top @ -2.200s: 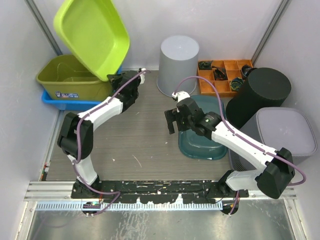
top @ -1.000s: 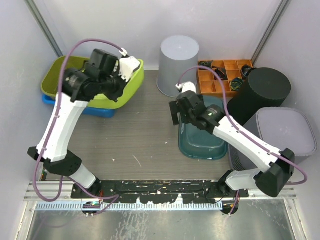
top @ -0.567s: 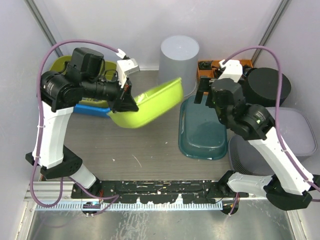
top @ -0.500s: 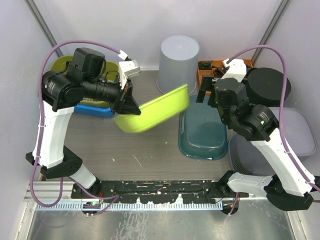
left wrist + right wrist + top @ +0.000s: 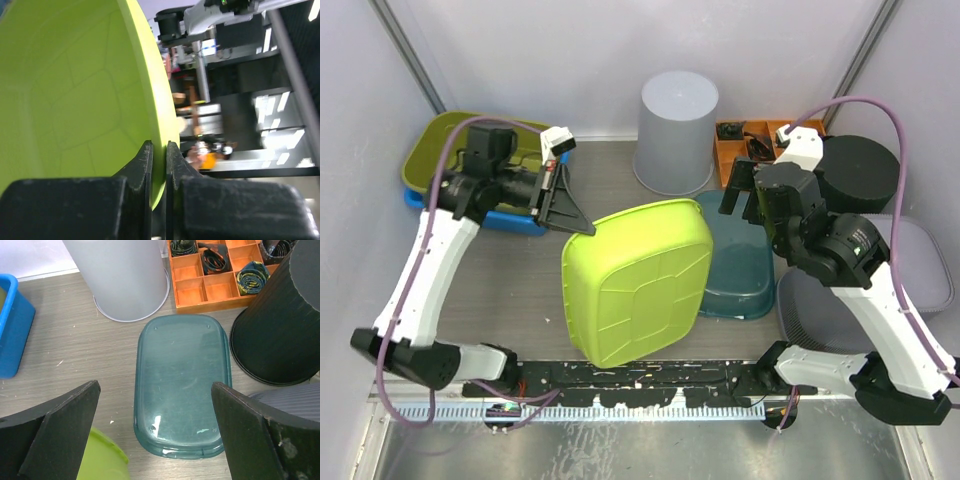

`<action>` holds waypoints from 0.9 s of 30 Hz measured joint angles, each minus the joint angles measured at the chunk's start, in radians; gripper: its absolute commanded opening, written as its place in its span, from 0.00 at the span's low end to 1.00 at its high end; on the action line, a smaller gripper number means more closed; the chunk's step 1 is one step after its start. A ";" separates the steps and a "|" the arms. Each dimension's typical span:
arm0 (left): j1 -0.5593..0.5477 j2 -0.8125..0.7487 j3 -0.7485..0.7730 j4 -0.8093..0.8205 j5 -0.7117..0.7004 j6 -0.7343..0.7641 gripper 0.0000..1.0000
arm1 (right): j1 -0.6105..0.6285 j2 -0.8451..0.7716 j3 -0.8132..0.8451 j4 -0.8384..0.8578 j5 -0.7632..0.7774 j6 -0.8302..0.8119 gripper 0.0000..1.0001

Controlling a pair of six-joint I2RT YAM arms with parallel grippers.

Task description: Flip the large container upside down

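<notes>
Rim of lime container [image 5: 635, 280] pinched in left tool [image 5: 159, 146], base up, right tool [image 5: 155, 390] wide.

Left arm [image 5: 420, 270] aloft, left fingers [image 5: 142, 165] pinched close; right arm [image 5: 885, 320] aloft, right fingers [image 5: 60, 430] wide apart, pointing mostly sideways

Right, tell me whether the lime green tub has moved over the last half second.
Yes. The lime green tub has swung away from the grey bucket toward the near side, and its bottom now faces up.

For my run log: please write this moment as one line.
left hand: shut on lime tub rim | lime tub: bottom up | right hand: open, empty
</notes>
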 measured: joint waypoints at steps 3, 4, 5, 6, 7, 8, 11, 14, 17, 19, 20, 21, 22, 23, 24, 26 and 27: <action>0.016 0.080 -0.060 -0.034 0.046 0.016 0.00 | 0.000 -0.010 -0.011 -0.003 -0.003 0.019 1.00; 0.020 0.119 -0.053 -0.089 0.061 0.063 0.00 | 0.000 -0.015 -0.017 -0.004 -0.003 0.023 1.00; 0.027 0.152 -0.054 -0.137 0.070 0.106 0.00 | 0.000 -0.019 -0.020 -0.009 -0.004 0.029 1.00; 0.035 0.180 -0.061 -0.172 0.075 0.146 0.00 | 0.000 -0.021 -0.020 -0.014 -0.005 0.034 1.00; 0.047 0.211 -0.079 -0.204 0.079 0.187 0.00 | 0.000 -0.021 -0.020 -0.017 -0.004 0.039 1.00; 0.067 0.242 -0.104 -0.235 0.106 0.228 0.00 | 0.000 -0.020 -0.020 -0.021 -0.005 0.042 1.00; 0.127 0.330 -0.158 -0.280 0.135 0.316 0.00 | 0.000 -0.016 -0.021 -0.032 -0.004 0.048 1.00; 0.178 0.479 -0.169 -0.332 0.148 0.414 0.00 | 0.000 -0.015 -0.031 -0.032 -0.003 0.050 1.00; 0.211 0.686 -0.097 -0.468 0.159 0.594 0.00 | 0.000 -0.013 -0.047 -0.031 0.000 0.048 1.00; 0.223 0.818 -0.002 -0.537 0.164 0.706 0.00 | 0.000 -0.010 -0.058 -0.027 0.000 0.043 1.00; 0.227 0.863 0.049 -0.550 0.165 0.750 0.00 | 0.000 -0.009 -0.064 -0.023 0.000 0.039 1.00; 0.230 0.909 0.113 -0.573 0.169 0.792 0.00 | 0.000 -0.006 -0.072 -0.015 0.001 0.035 1.00; 0.232 0.941 0.160 -0.591 0.171 0.819 0.04 | 0.000 -0.005 -0.077 -0.010 0.001 0.032 1.00; 0.234 0.972 0.214 -0.605 0.173 0.839 0.11 | 0.000 -0.004 -0.088 0.001 0.001 0.024 1.00; 0.234 1.006 0.275 -0.606 0.173 0.853 0.18 | 0.000 -0.002 -0.099 0.010 0.002 0.017 1.00; 0.234 1.071 0.396 -0.606 0.177 0.867 0.25 | 0.000 0.000 -0.122 0.032 -0.002 0.002 1.00; 0.234 1.106 0.460 -0.606 0.176 0.872 0.29 | 0.000 0.000 -0.137 0.048 -0.007 -0.010 1.00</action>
